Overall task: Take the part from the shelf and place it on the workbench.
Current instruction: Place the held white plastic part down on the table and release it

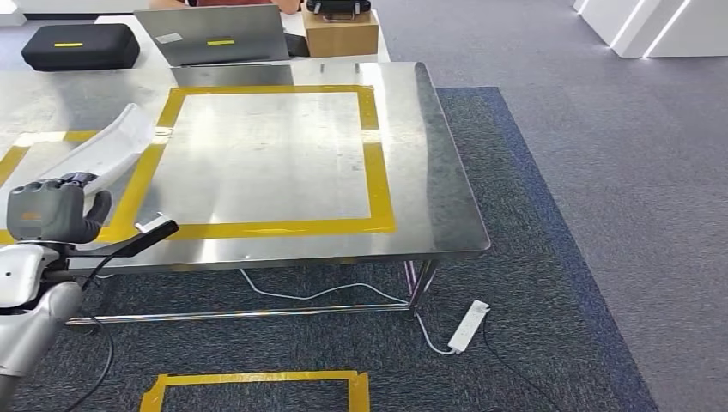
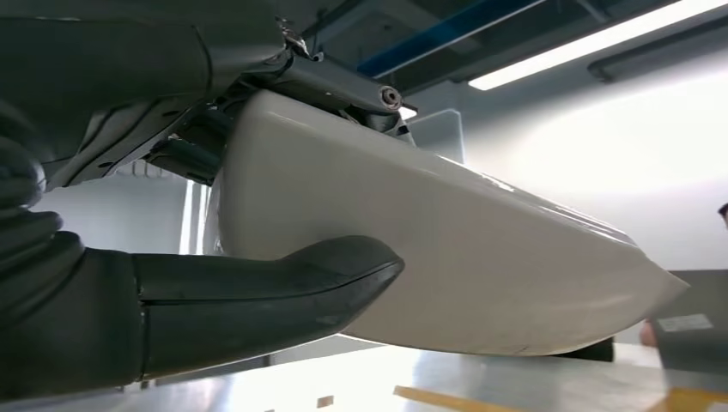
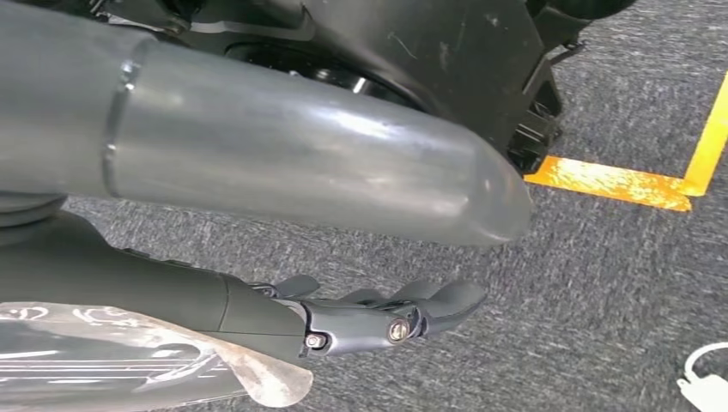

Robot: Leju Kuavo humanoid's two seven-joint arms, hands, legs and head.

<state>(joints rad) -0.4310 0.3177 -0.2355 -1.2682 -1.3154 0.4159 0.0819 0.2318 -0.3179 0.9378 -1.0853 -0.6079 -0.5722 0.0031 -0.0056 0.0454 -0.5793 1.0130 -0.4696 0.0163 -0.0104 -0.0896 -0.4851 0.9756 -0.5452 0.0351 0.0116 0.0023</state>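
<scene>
Left hand [image 1: 53, 212] grips smooth white curved part [image 2: 481, 266] above steel workbench [image 1: 429, 172]

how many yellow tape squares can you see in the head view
3: one full square on the workbench centre, part of another at the table's left edge, and one on the carpet below, cut off by the frame.

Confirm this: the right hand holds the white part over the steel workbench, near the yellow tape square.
Wrong hand. The left hand holds the white part over the workbench, near the yellow tape square, as the head view shows.
</scene>
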